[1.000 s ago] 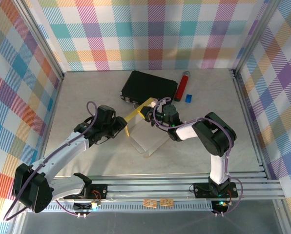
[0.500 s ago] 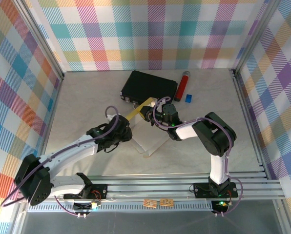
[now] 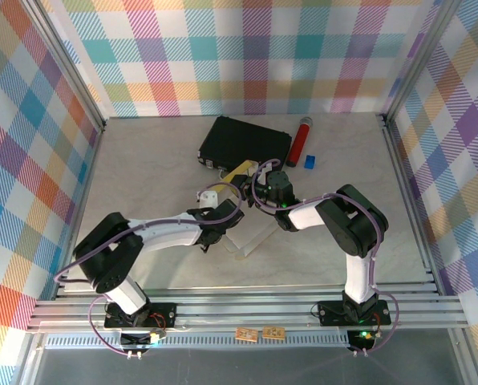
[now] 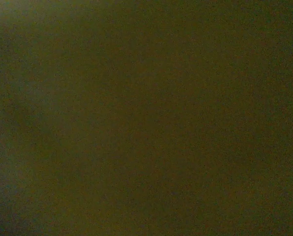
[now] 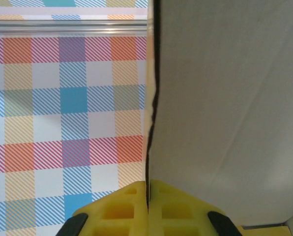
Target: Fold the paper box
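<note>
Right gripper point(image 5: 147, 199): clamped on paper box point(image 5: 225, 98) edge. Left gripper point(image 3: 220, 226): state I cannot tell. Box likely light, flimsy; I'd pinch beside creases.

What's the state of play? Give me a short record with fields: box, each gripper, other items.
paper box: whitish face up, yellow flap raised next to the black case
right gripper: shut on the paper box's thin edge
left gripper: low at the box's left side; open or shut unclear
left wrist view: dark and blurred, nothing readable
other items: red cylinder and small blue object, right of the black case at the far side of the table
</note>
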Controlling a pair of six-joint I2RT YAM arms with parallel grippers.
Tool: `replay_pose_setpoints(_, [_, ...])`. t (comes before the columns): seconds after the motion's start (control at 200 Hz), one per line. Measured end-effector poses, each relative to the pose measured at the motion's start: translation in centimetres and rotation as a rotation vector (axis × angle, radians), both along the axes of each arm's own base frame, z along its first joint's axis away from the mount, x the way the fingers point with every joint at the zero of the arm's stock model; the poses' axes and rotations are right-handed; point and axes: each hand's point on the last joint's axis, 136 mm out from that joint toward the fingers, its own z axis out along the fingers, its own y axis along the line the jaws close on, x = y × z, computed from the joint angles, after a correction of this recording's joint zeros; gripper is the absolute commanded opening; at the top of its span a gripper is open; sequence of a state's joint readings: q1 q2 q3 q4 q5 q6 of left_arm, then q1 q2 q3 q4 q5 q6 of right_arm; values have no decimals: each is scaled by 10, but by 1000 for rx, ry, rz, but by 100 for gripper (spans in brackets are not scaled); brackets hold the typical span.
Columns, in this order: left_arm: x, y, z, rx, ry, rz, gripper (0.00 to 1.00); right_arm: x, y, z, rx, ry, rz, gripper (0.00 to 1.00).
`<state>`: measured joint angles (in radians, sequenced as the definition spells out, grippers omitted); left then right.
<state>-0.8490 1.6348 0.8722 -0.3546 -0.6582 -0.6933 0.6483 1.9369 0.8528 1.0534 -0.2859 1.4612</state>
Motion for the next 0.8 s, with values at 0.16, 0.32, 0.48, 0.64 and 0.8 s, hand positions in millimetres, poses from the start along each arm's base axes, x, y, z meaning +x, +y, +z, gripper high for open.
replay_pose_setpoints(0.16, [15, -6, 0, 32, -39, 29, 11, 1, -1, 0, -1, 0, -7, 0])
replay_pose_setpoints(0.32, [29, -7, 1, 81, -67, 84, 0, 8, -8, 0, 1, 4, -33, 6])
replay_pose_setpoints(0.48, [32, -4, 1, 96, -73, 119, 0, 9, -9, -6, -11, 37, -38, 34])
replay_pose_setpoints(0.64, [34, 0, 3, 94, -68, 134, 0, 8, -15, -14, -53, 105, -61, 57])
replay_pose_setpoints(0.8, [39, 11, 15, 47, -27, 132, 0, 1, -36, 16, -115, 154, -98, 72])
